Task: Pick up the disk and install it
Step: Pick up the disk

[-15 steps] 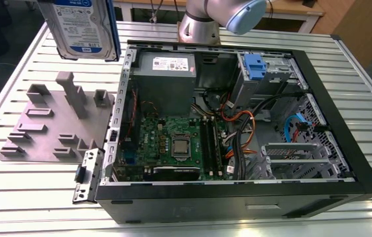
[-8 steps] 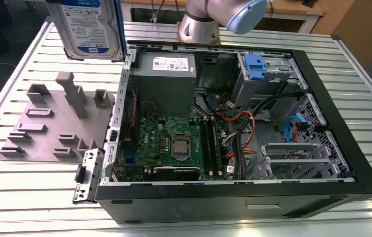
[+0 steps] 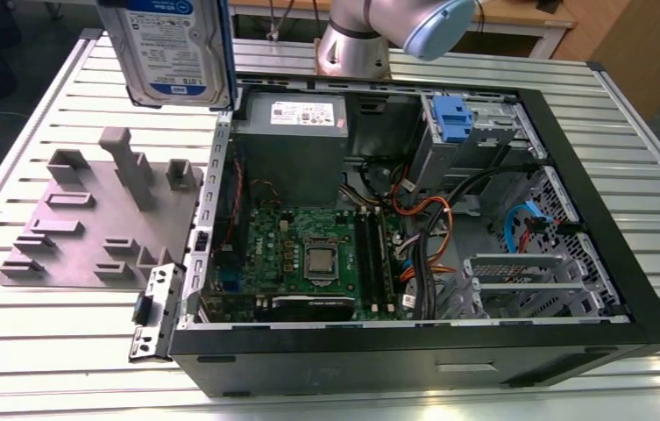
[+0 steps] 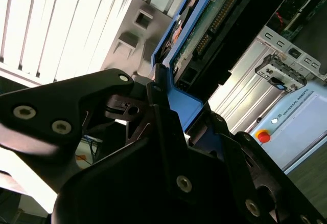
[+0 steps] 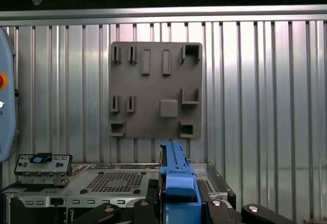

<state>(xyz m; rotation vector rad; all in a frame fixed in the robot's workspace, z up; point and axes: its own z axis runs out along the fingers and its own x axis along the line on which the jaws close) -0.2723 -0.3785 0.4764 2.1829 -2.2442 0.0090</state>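
The gripper is clamped on the disk. In both wrist views its black fingers press on either side of the disk's blue rail. In the exterior view the disk hangs high above the table, standing on edge with its blue-and-white label toward the camera. It sits over the far corner of the case at the exterior view's left and touches nothing below it. In the second wrist view the disk's green circuit side runs away from the fingers, with the blue rail along its edge. In the first wrist view the rail is seen against the case's perforated wall and the edge of the grey plate. The case lies open on its side on the slatted metal table. Inside it, the grey power supply fills the far corner at the exterior view's left, and the green board lies nearer than it. A blue latch sits on the metal cage at the far side toward the exterior view's right, with orange and black cables between board and cage. The plate lies flat on the table just beside the case on the exterior view's left, with several upright blocks rising from it. The arm stands at the far side of the table, behind the case.
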